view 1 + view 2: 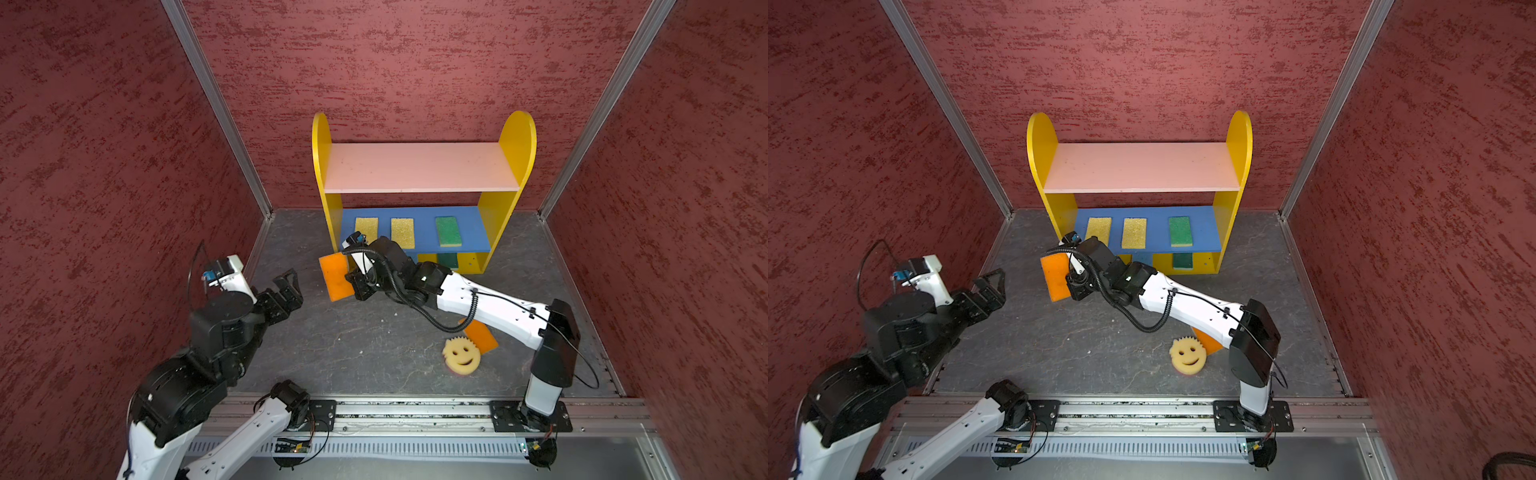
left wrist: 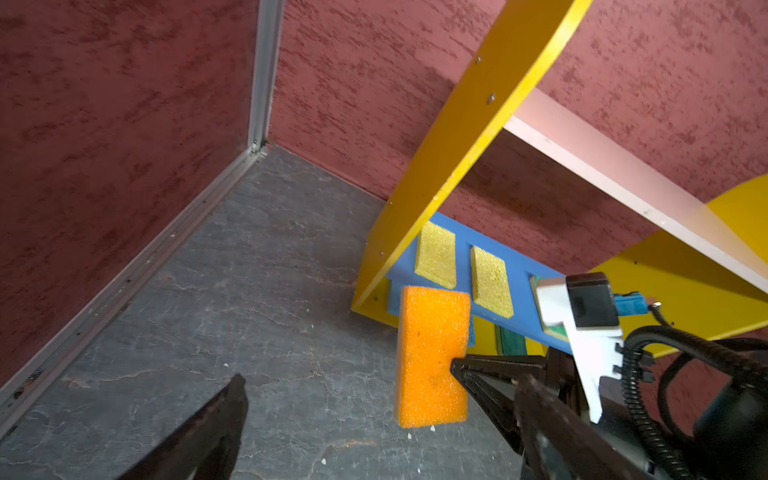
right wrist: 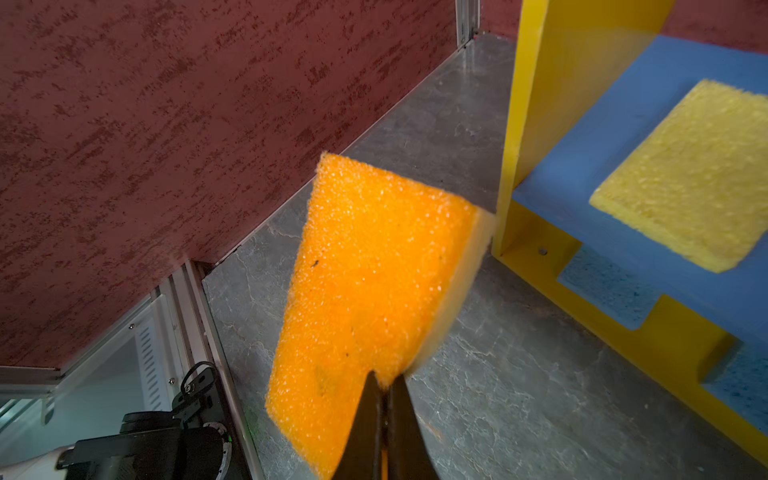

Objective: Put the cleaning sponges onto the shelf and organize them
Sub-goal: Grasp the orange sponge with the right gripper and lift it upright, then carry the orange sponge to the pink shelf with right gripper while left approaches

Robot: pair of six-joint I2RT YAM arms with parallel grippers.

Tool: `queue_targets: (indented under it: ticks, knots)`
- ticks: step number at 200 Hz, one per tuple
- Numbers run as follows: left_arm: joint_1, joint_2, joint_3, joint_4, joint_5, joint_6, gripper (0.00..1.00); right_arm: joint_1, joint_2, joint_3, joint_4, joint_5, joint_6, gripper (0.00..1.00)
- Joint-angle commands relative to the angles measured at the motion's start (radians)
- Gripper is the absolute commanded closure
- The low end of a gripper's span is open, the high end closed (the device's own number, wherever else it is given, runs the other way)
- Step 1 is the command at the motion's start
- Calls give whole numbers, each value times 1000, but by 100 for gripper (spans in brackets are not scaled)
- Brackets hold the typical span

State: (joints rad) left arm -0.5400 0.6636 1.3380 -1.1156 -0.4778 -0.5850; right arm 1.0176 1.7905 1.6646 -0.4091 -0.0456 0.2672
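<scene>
A: Right gripper (image 3: 384, 388)?
B: Pinched tight on an orange sponge's (image 3: 365, 270) edge, holding it off the floor (image 1: 353, 345); the shelf (image 1: 509, 166) is just ahead of it.
A: Left gripper (image 1: 291, 286)?
B: Spread wide, empty, well apart from that sponge.

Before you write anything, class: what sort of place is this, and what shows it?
Most likely a robot test booth, not a home: two robot arms mounted on a metal rail, red panel walls closing in a small grey floor, and a toy-like shelf with sponges as props.
</scene>
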Motion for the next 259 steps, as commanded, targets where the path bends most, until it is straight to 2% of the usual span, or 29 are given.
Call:
queue_targets:
  ticks: [1, 34, 92, 132, 164, 184, 210, 234, 259]
  knots:
    - [-4, 36, 24, 65, 154, 78, 0, -19, -70, -26, -21, 54, -46, 100]
    - [-5, 69, 21, 172, 268, 120, 3, -64, -122, 27, -45, 79, -104, 100]
    - [-5, 212, 193, 287, 320, 263, 4, -96, -128, 230, -84, 172, -253, 100]
    - [-13, 383, 362, 365, 341, 344, 3, -99, -70, 481, -82, 208, -338, 100]
    - [-59, 552, 602, 308, 350, 410, 4, -99, 41, 772, -161, 242, -380, 100]
    - [-71, 598, 683, 315, 341, 439, 2, -99, 4, 719, -42, 271, -385, 100]
    - [-71, 617, 740, 333, 349, 455, 3, -100, 30, 821, -63, 282, -343, 100]
    - [-70, 612, 740, 367, 359, 452, 12, -99, 53, 819, -62, 269, -327, 100]
    - [-70, 605, 721, 410, 353, 460, 29, -100, 90, 819, -95, 315, -336, 100]
